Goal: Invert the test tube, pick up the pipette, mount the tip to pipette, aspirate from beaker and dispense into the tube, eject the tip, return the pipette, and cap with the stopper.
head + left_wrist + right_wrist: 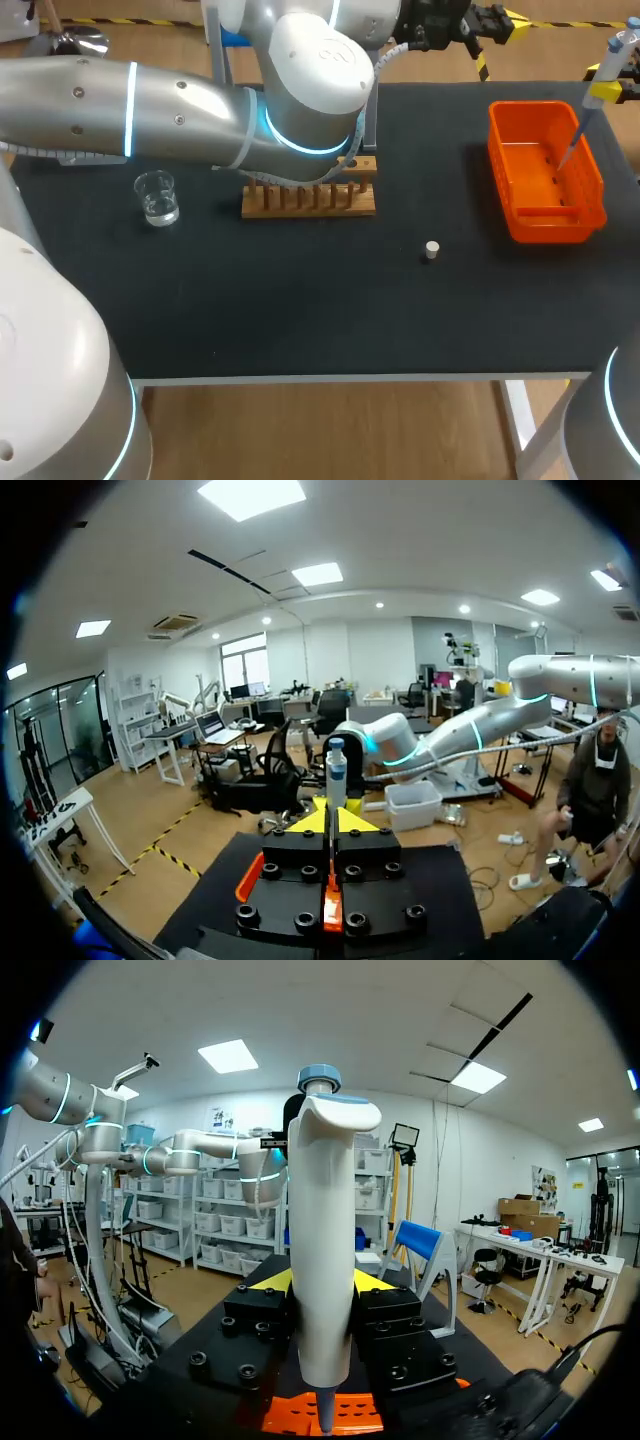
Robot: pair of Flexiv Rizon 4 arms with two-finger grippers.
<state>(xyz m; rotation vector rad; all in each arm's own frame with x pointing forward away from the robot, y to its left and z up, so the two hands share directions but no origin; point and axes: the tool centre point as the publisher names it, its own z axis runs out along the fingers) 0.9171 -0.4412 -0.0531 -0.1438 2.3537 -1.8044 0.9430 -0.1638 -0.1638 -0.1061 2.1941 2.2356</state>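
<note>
Wooden rack (310, 203) half hidden behind left arm (150, 110), pipette (612, 55) partly cut by edge

bright, even light from overhead; shadows on the black table (300, 310) are faint. soft glare sits on the shell of the left arm (150, 110).

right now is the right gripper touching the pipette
Touching. The right wrist view shows the pipette with its white body clamped between the two yellow-tipped fingers of the right gripper, one on each side.

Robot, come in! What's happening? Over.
Left end effector almost shut, empty. Right end effector shut on pipette, over bin. Nothing blocking.
</note>
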